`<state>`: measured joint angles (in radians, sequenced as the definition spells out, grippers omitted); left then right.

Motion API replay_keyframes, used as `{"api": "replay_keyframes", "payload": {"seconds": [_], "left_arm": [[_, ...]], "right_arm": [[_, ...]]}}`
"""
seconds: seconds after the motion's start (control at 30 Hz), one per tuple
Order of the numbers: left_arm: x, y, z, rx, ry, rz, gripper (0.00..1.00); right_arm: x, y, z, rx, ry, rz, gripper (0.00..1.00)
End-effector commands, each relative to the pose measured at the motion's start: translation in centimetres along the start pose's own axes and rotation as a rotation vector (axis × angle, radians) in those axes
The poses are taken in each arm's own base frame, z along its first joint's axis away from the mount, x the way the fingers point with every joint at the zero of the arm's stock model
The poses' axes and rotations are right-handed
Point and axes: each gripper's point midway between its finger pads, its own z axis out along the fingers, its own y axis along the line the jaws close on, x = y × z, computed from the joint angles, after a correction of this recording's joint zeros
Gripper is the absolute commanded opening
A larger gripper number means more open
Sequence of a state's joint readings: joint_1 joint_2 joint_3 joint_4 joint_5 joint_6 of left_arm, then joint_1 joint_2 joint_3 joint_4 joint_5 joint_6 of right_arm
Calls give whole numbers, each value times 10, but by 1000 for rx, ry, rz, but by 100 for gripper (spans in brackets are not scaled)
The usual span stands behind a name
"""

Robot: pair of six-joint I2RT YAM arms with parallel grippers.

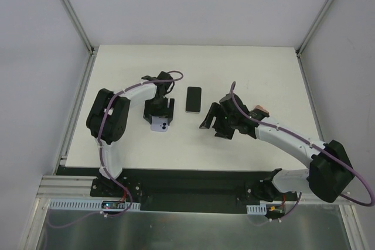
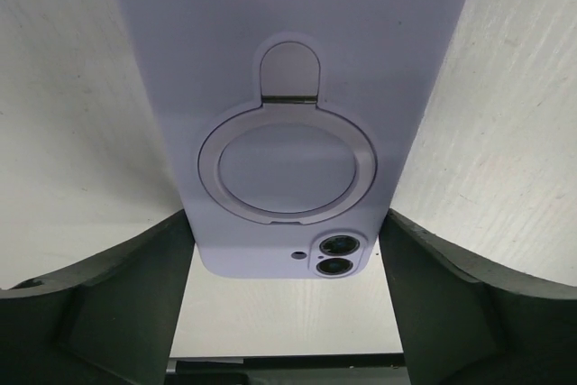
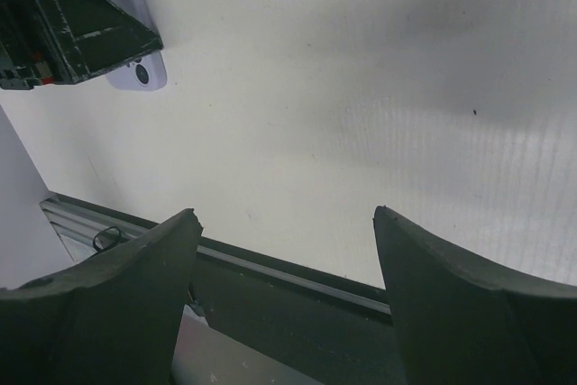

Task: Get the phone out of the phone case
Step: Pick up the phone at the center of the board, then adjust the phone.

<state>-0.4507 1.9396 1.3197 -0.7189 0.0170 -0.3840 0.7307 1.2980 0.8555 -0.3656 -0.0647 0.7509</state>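
The left hand [image 2: 287, 219], wide astride the case [image 2: 288, 60] with its grip unclear, could send it skidding across the table [image 2: 72, 132] while the right hand [image 3: 284, 214] hangs wide and empty.

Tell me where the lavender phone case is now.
In the top view, the lavender phone case lies left of centre, between the fingers of the left gripper, with the black phone to its right.

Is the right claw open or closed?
Open. The right gripper is spread wide, with only table showing in the gap.
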Motion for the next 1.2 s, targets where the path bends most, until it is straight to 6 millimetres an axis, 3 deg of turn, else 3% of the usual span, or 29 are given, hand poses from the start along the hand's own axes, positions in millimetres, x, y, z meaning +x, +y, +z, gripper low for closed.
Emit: {"api": "replay_keyframes", "payload": {"seconds": [0.0,0.1,0.3,0.5,0.73,0.9,1.0,1.1,1.13,1.17], "left_arm": [[-3,-5,10,31,7,30,68],[-3,-16,-5,102,-17,29,58],[3,-44,-57,310,-89,50,57],[37,-71,-93,559,-75,75,56],[62,-80,-98,681,-42,60,53],[67,-82,-101,709,-38,59,53],[67,-83,-106,725,-47,66,53],[68,-85,-113,745,-56,71,54],[68,-86,-115,749,-58,72,54],[69,-86,-119,760,-65,77,54]], "right_arm": [[0,-8,-8,20,-18,-20,81],[-1,-7,-9,15,-21,-18,81],[-6,8,-10,-23,-24,-13,81],[-14,42,-2,-114,8,25,81],[-17,91,26,-252,142,155,79],[-19,106,55,-274,205,202,77],[-13,118,69,-292,266,212,68],[-6,122,77,-293,297,210,52],[-4,122,79,-296,309,212,29],[-1,122,78,-295,320,220,17]]}}
